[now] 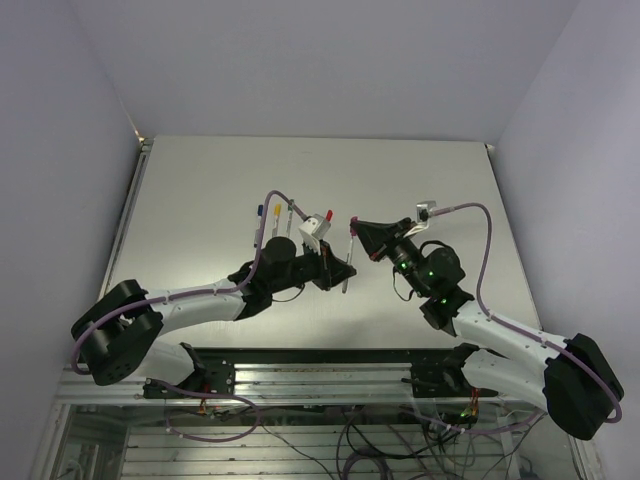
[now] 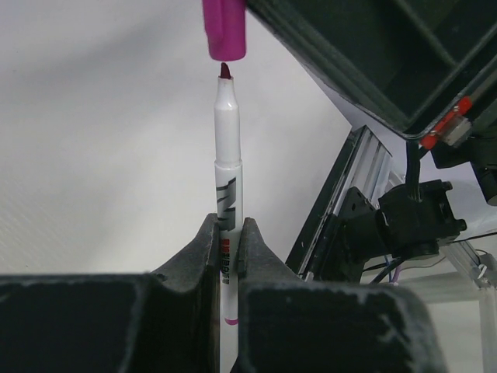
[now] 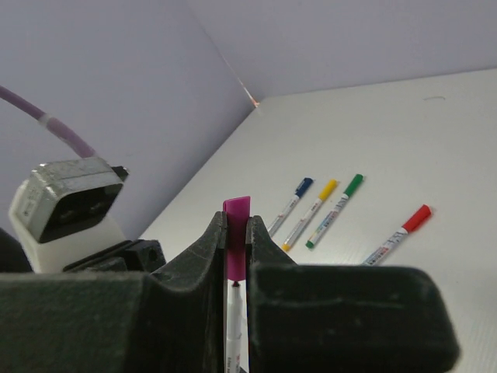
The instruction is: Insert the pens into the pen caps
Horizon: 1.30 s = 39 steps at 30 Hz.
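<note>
My left gripper [image 2: 227, 233] is shut on a grey-white pen [image 2: 227, 155] and holds it lengthwise, magenta tip [image 2: 225, 71] pointing away. Just beyond the tip, with a sliver of gap, is the magenta pen cap [image 2: 224, 31]. My right gripper [image 3: 236, 229] is shut on that cap [image 3: 236, 233], and the pen's tip [image 3: 235, 289] shows right below it between the jaws. In the top view the two grippers, left [image 1: 345, 270] and right [image 1: 357, 222], meet nose to nose above mid-table, with the pen [image 1: 347, 262] between them.
Four capped pens lie side by side on the table behind: blue [image 3: 292, 203], yellow [image 3: 311, 212], green [image 3: 334, 210] and red [image 3: 397, 237]. The right arm's black body [image 2: 373, 62] fills the left wrist view's upper right. Walls enclose the table [image 1: 420, 180] on three sides.
</note>
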### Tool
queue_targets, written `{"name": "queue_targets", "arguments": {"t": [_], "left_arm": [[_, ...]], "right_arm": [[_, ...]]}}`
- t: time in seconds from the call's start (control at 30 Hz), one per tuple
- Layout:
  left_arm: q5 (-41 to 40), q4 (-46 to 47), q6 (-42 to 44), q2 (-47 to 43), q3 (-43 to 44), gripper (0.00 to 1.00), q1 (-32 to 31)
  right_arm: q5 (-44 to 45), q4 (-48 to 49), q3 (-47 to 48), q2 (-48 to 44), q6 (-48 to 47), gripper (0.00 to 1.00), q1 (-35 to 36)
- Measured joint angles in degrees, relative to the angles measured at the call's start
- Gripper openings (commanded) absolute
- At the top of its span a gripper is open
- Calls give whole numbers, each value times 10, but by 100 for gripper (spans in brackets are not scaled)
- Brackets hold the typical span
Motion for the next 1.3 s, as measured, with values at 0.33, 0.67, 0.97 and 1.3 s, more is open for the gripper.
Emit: {"name": "queue_targets", "arguments": {"t": [0.33,0.67,0.97,1.3], "left_arm": [[0,4,-4,0,0,7,-5],[0,3,-4,-2,0,7,-5],[-1,3,-3,-16,0,7,-5],[-1,4,-3,-16,0,7,-5]], "right_arm": [[-8,44,-4,-3,10,0,0],[-14,46,-10,-3,12,0,0],[-15,46,-14,-3,12,0,0],[-15,46,-14,-4,14,0,0]]}}
